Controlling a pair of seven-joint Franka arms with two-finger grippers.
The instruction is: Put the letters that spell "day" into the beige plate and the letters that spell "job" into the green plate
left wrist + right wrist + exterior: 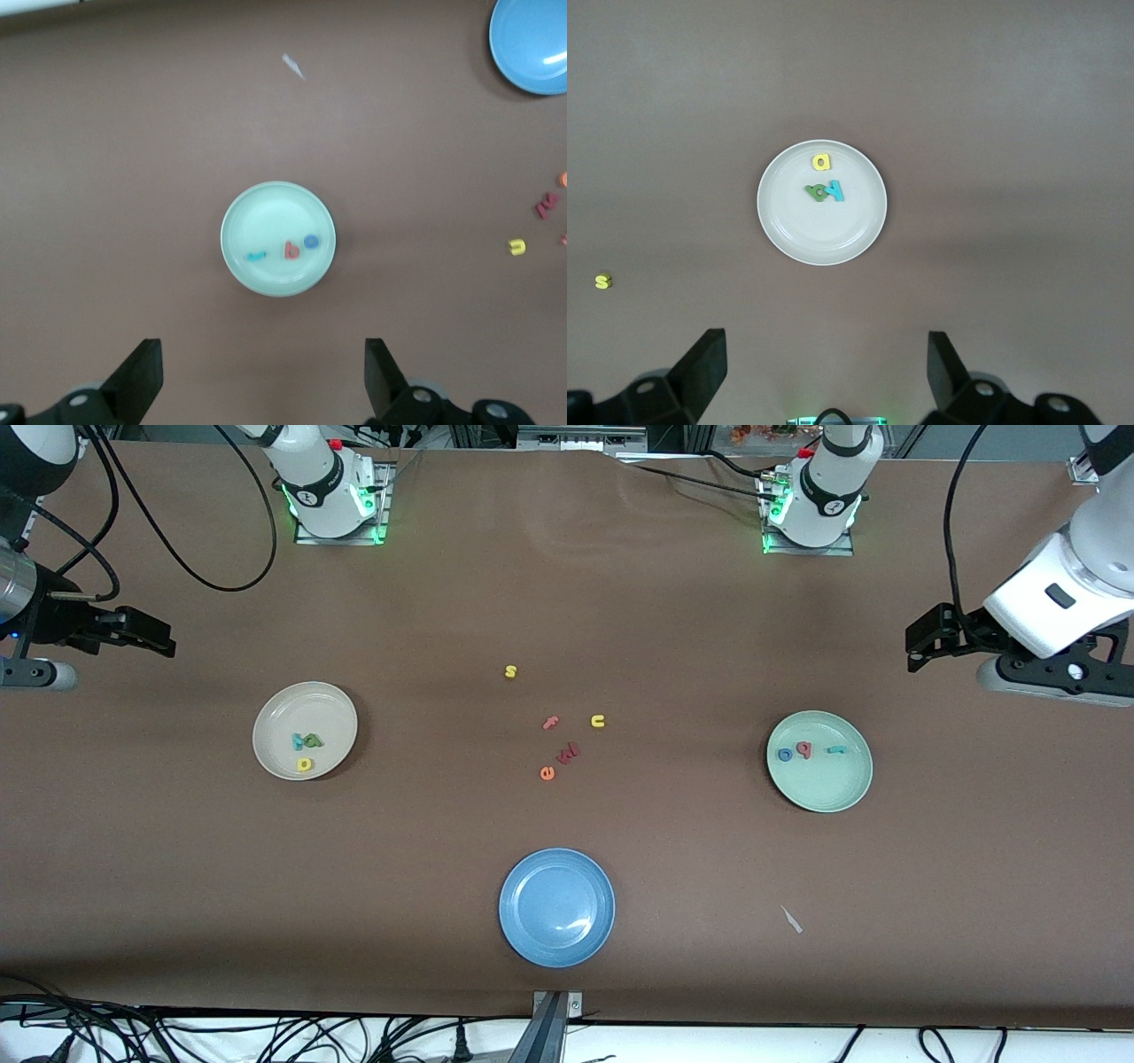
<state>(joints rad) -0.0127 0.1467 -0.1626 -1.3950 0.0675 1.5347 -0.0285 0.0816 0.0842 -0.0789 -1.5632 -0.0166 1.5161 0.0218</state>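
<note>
Brown cloth covers the table (673, 921), which runs past the frame at both ends. Of the three plates, the blue plate (556, 906) sits nearest the front camera, at mid-table, and holds nothing.

Toward the right arm's end lies the beige plate (282, 731). In it are the letters that spell "day" (306, 747): a green "d" (816, 190) touching a teal "y" (834, 189), their shapes hard to read in the front view, and a yellow "a" (822, 162) just beside them, nearer the front camera.

Toward the left arm's end lies the green plate (824, 788). It holds the letters that spell "job" (804, 751) in a row: a blue "o" (311, 240), a pinkish-red "b" (291, 250) and a teal "j" (257, 256), the last only a small blurred stroke.

Loose letters lie between the plates: a yellow "s" (510, 671) farthest from the front camera, a pink "f" (551, 723), a yellow "u" (598, 721), a dark red letter (568, 754) I cannot read, and an orange "e" (547, 773). A pale scrap (791, 919) lies near the table's front edge.

Each arm waits at its end of the table, partly cut off by the frame. The right gripper (824, 372) hangs above bare cloth near the beige plate, jaws spread wide and gripping nothing. The left gripper (264, 376) hangs likewise near the green plate, jaws spread and bare.
</note>
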